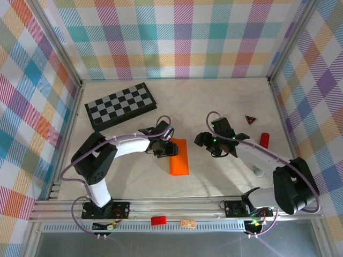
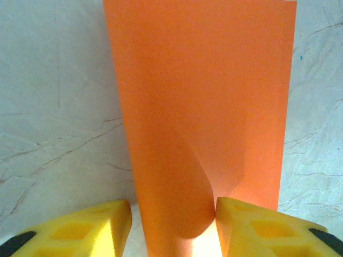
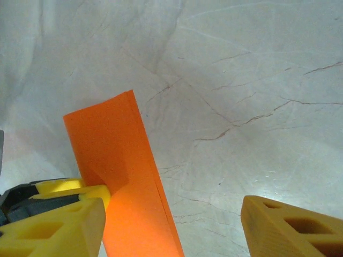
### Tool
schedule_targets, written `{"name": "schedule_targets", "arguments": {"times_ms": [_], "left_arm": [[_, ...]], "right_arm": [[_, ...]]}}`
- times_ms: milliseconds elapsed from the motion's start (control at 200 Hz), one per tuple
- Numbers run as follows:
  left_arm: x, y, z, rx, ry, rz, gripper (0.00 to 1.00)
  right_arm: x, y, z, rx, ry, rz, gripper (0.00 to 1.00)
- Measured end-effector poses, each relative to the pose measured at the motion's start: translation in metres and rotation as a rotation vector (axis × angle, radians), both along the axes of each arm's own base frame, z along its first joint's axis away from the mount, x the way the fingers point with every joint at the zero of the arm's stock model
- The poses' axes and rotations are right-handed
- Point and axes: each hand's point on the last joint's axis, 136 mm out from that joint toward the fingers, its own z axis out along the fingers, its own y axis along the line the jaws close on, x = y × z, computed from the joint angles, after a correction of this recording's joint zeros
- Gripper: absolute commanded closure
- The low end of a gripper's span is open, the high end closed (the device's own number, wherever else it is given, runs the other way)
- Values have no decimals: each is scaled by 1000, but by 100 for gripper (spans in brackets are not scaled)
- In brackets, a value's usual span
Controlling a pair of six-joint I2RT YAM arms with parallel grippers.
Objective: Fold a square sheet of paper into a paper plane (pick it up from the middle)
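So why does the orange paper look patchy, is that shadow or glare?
Left wrist view: a soft curved shadow crosses the orange paper, which glows at the bottom edge. Right wrist view: a glare patch whitens the table. Top external view: the paper looks evenly lit.

Orange square sheet of paper (image 1: 180,160) lay as a narrow rectangle on the tabletop (image 1: 214,99), left jaws over its upper left corner, right jaws near its right side, apart, checkerboard (image 1: 122,105) rear left, dark red triangle (image 1: 250,119) and red cylinder (image 1: 264,140) far right.
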Motion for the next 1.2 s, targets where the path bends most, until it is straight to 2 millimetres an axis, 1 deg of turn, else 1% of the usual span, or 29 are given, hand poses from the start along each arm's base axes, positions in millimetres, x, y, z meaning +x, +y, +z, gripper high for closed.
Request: {"name": "schedule_targets", "arguments": {"times_ms": [20, 70, 145, 175, 440, 620, 730, 815, 980, 1100, 1200], "left_arm": [[0, 0, 0, 2, -1, 0, 51], [0, 0, 0, 4, -4, 1, 51], [0, 0, 0, 4, -4, 1, 51], [0, 0, 0, 4, -4, 1, 51], [1, -1, 1, 5, -2, -1, 50], [0, -2, 1, 7, -4, -3, 50], [0, -2, 1, 9, -4, -3, 49], [0, -1, 0, 10, -3, -3, 49], [0, -2, 0, 10, -3, -3, 49], [0, -1, 0, 10, -3, -3, 49], [0, -1, 0, 10, -3, -3, 49]], "right_arm": [[1, 0, 1, -1, -3, 0, 24], [3, 1, 4, 3, -14, 0, 23], [4, 4, 7, 12, -26, 19, 0], [4, 5, 7, 16, -26, 27, 1], [4, 17, 9, 114, -9, 90, 1], [2, 17, 10, 113, -15, 112, 1], [5, 16, 16, 118, -48, 110, 1], [5, 12, 19, 120, -99, 89, 1], [-3, -7, 15, 86, -162, 31, 1], [-1, -8, 19, 85, -180, 28, 1], [-2, -9, 18, 76, -177, 32, 1]]}}
